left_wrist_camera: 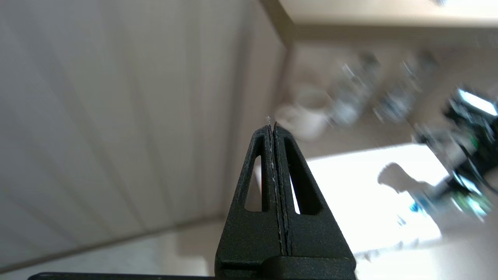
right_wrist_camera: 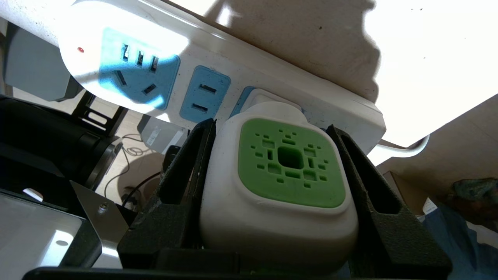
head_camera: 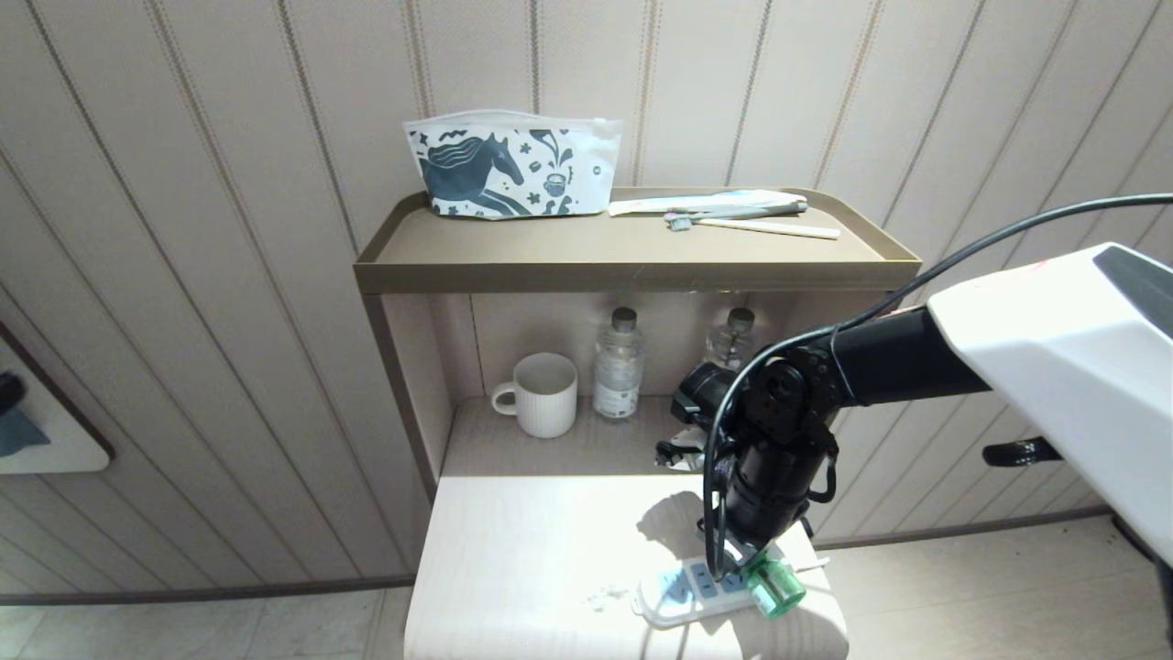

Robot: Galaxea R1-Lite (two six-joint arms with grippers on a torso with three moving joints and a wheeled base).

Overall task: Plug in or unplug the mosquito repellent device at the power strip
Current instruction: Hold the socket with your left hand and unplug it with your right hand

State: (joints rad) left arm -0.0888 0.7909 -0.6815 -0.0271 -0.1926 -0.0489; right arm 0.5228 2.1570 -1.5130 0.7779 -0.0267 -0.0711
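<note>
The right pincer [right_wrist_camera: 278,171] is clamped on the rounded white-and-green mosquito repellent device [right_wrist_camera: 288,175], seated in the end socket of the long white power strip [right_wrist_camera: 218,77] at the pale tabletop [head_camera: 531,559] edge. Unplugging appears in hand, calling for a straight pull. The left pincer [left_wrist_camera: 274,130] is closed, empty.

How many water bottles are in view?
2. Both stand at the back of the lower shelf: one right of the mug, the other further right, partly behind the right arm, which may hide more.
</note>
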